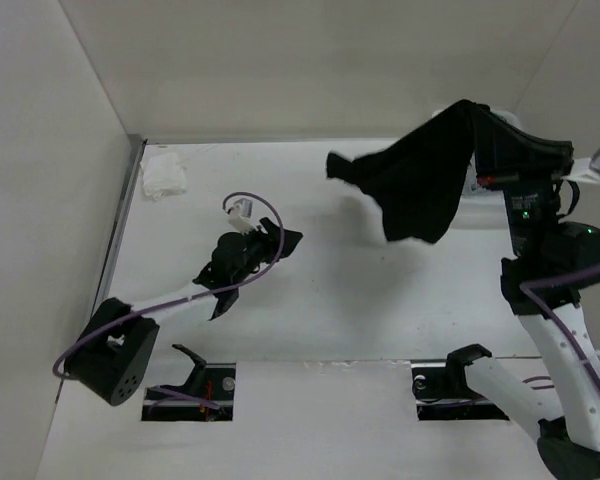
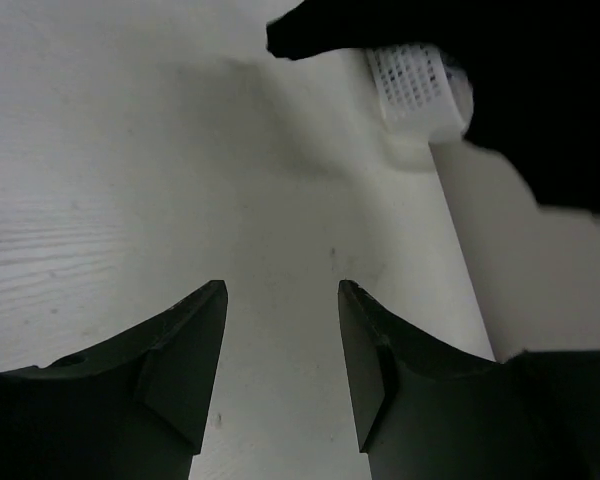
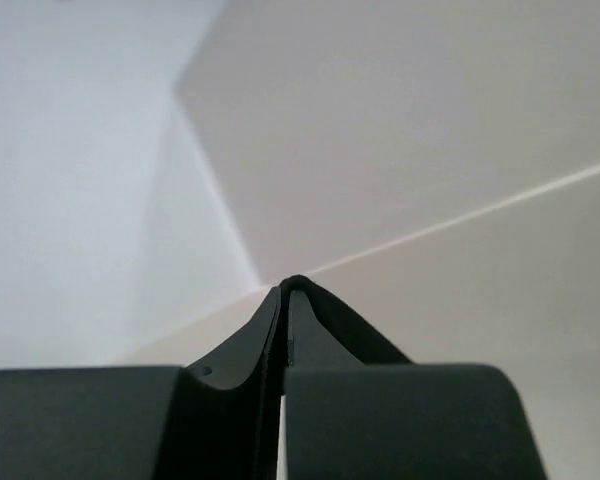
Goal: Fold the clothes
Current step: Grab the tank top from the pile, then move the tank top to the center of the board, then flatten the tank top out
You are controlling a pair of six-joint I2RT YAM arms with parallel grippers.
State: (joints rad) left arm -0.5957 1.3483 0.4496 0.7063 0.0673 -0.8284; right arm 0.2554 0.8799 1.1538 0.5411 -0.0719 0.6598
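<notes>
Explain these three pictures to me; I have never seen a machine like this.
Two robot arms are bolted to a white table. One picture looks down from above; the other two come from a camera on each wrist. The left pincer stands open over bare table, holding nothing. The right pincer is shut and raised; a black shirt hangs from that arm's end, off the table, but whether pinched or only draped I cannot tell. A small white cloth lies in the far left corner, and a white mesh basket shows partly behind the shirt.
</notes>
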